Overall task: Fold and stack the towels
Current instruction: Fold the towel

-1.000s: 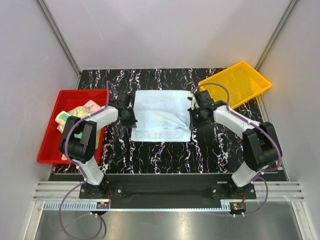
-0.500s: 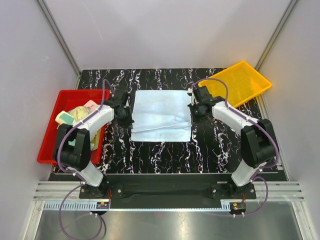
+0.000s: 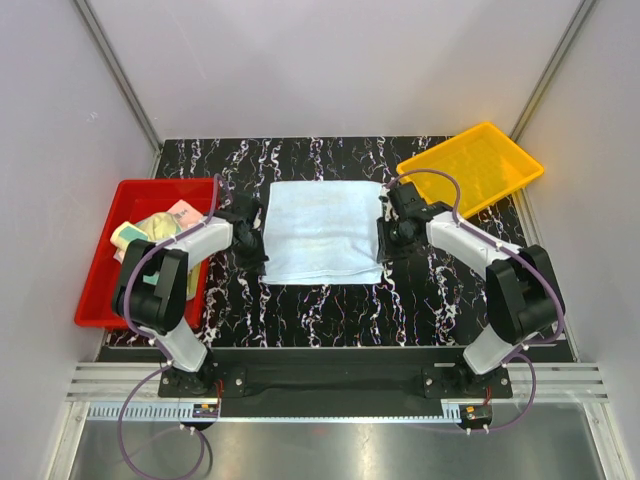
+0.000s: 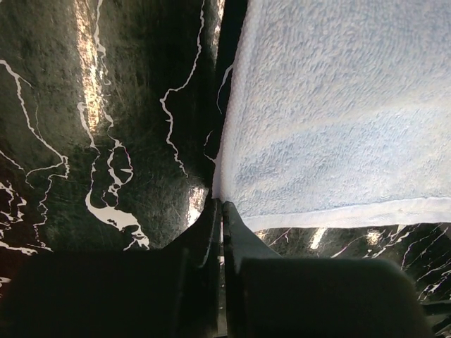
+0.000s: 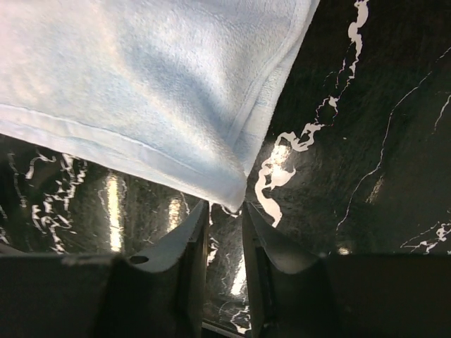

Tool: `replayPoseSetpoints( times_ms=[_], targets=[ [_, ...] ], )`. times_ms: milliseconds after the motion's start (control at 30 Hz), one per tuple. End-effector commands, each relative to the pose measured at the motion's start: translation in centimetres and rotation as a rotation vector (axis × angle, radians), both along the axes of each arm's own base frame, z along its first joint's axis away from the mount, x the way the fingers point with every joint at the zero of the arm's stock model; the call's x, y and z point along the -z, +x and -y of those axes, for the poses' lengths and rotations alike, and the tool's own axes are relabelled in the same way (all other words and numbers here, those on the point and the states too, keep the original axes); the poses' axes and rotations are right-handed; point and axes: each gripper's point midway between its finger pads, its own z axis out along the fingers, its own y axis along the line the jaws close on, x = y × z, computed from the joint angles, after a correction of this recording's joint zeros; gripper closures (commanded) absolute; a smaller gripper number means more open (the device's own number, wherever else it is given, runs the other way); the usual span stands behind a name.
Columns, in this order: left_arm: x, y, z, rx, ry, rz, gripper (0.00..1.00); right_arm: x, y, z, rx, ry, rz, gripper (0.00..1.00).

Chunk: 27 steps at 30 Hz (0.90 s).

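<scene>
A light blue towel [image 3: 322, 230] lies folded on the black marble table, between my two grippers. My left gripper [image 3: 254, 250] is at the towel's near left corner. In the left wrist view its jaws [image 4: 221, 204] are shut, with the corner of the towel [image 4: 338, 105] pinched at the tips. My right gripper [image 3: 384, 243] is at the near right corner. In the right wrist view it [image 5: 225, 205] stands open, and the towel's corner [image 5: 155, 77] lies loose just beyond the tips. More towels, pale yellow-green [image 3: 150, 228] and peach-pink [image 3: 185, 212], sit crumpled in the red tray.
The red tray [image 3: 100, 290] stands at the left edge of the table beside my left arm. A yellow tray [image 3: 470, 165] lies tilted at the back right. Bare marble [image 3: 330, 300] runs between the towel and the arm bases.
Both grippers carried the towel's edge back, then toward the near side, and the towel now lies flatter. The right jaws have parted and let go of their corner; the left stays shut.
</scene>
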Motion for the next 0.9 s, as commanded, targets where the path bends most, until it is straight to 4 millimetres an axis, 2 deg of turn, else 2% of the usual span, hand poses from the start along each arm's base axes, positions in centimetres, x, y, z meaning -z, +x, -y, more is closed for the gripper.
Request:
replayPoseSetpoints(
  times_ms=[0, 167, 600, 867],
  targets=[
    [0.5, 0.3, -0.1, 0.015, 0.000, 0.010, 1.00, -3.8, 1.2, -1.4, 0.088, 0.083, 0.048, 0.68],
    [1.0, 0.0, -0.4, 0.013, 0.015, -0.002, 1.00, -2.1, 1.5, -0.4, 0.210, 0.031, 0.017, 0.66],
    [0.7, 0.0, -0.5, 0.010, 0.021, 0.003, 1.00, 0.3, 0.3, -1.0, 0.504, 0.135, -0.096, 0.61],
    [0.8, -0.1, -0.4, 0.011, 0.018, 0.002, 1.00, 2.4, -0.5, -1.1, 0.557, 0.158, -0.140, 0.64]
  ],
)
